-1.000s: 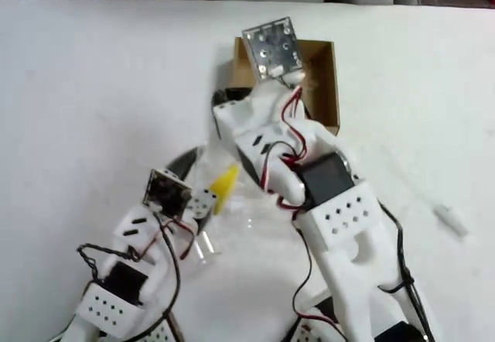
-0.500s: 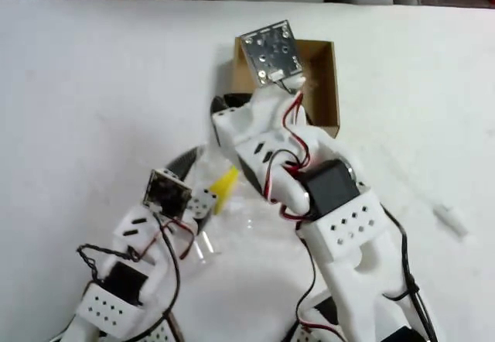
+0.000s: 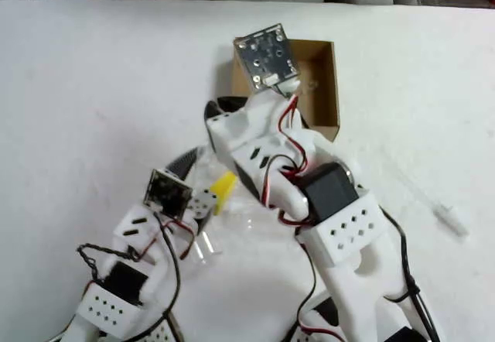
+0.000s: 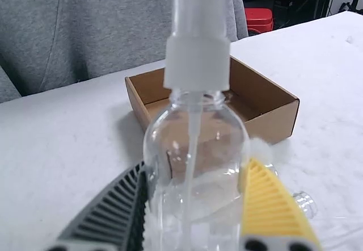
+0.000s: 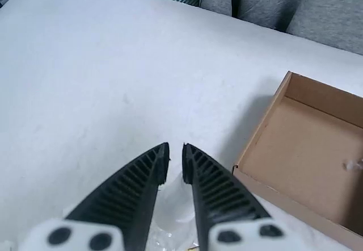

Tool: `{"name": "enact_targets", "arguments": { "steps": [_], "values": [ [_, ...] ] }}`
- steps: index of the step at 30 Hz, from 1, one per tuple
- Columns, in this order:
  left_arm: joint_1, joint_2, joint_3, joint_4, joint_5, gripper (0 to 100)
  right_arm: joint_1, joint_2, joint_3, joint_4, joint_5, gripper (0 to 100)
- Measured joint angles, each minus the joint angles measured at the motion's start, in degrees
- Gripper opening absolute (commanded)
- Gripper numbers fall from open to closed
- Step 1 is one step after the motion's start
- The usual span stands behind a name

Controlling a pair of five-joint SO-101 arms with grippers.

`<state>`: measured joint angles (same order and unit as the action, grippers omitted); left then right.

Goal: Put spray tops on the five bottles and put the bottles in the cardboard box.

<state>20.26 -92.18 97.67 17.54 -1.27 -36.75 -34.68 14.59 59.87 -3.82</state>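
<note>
The left gripper [image 4: 195, 171] has its jaws, one dark grey and one yellow, closed against the sides of a clear plastic bottle [image 4: 195, 143]. The bottle stands upright between them. A white spray top [image 4: 197, 58] sits on its neck, with the dip tube running down inside.

In the high view this gripper [image 3: 205, 176] is over the white counter [image 3: 93, 87], on the near-left side of the cardboard box [image 3: 329, 87] and apart from it. The box [image 4: 272, 100] rests open-topped beyond the held bottle. A second clear bottle [image 4: 303, 203] lies on its side on the counter just right of the yellow jaw.

The right gripper [image 5: 174, 151] has its black jaws drawn nearly together, with a thin slit between the tips and nothing in it. It hangs over the counter just left of the box [image 5: 317, 143], near the box's near-left corner.

A loose spray top [image 3: 451, 218] with its thin tube lies on the counter well to the right, apart from the arms and the box.
</note>
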Motion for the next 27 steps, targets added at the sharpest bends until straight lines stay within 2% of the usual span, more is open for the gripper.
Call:
{"name": "enact_targets", "arguments": {
  "steps": [12, 21, 27],
  "values": [
    [0.0, 0.0, 0.0, 0.0, 0.0, 2, 3.43, 0.0, -4.4, 8.35, 0.09, 1.5],
    [-0.26, 0.0, 0.0, 0.09, 0.0, 2, -0.97, -0.53, -4.57, 10.37, 0.09, 1.5],
    [0.0, 0.0, 0.0, 0.09, 0.0, 2, 4.4, -0.09, -4.48, 8.88, 0.53, 1.5]
  ]
}}
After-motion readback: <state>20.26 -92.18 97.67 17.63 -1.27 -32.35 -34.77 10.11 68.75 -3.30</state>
